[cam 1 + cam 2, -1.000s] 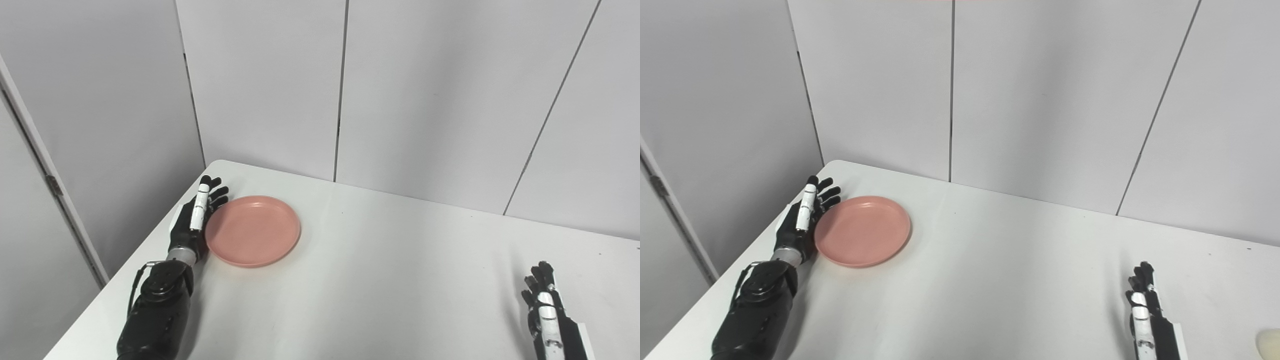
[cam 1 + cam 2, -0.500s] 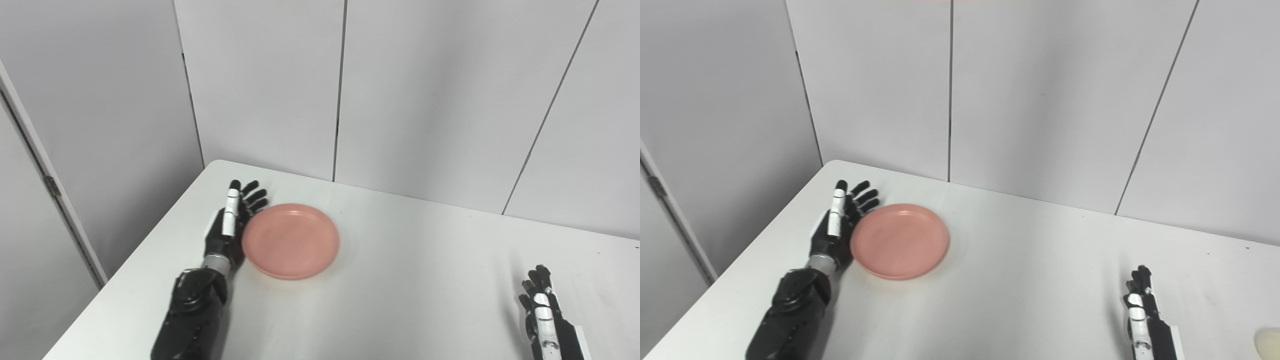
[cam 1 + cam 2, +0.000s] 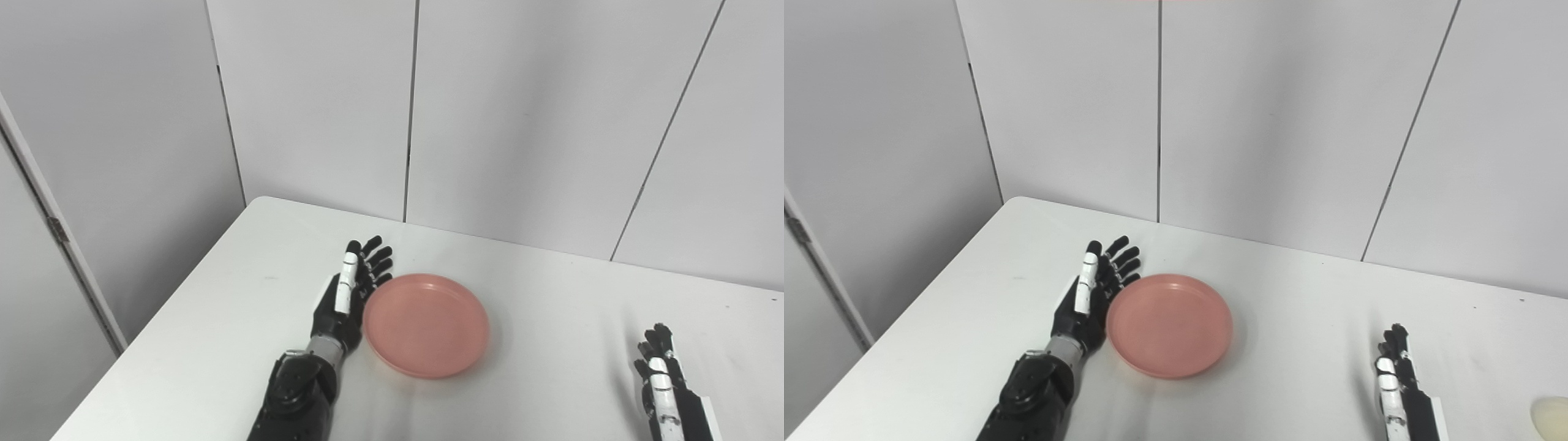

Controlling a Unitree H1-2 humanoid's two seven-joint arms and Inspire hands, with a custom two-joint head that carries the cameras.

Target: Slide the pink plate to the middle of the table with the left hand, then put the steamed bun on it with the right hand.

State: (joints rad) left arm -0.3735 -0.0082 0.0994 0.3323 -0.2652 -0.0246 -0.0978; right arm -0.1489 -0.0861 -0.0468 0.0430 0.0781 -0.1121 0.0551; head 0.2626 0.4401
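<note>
Pink plate point(image 3: 426, 324) lies flat on the white table point(image 3: 214, 343), w/ nothing on it. Left hand point(image 3: 346, 300) stands on edge, fingers straight & spread, palm against plate's left rim, gripping nothing. Right hand point(image 3: 1396, 383) rests at bottom right, fingers extended, empty, well apart from plate. Steamed bun point(image 3: 1551, 418) sits at far right edge of right eye view, just beside the right hand.

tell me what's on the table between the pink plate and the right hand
Nothing: in both eye views the stretch from the pink plate to the right hand is bare white table. The steamed bun lies beyond the hand, at the right edge.
</note>
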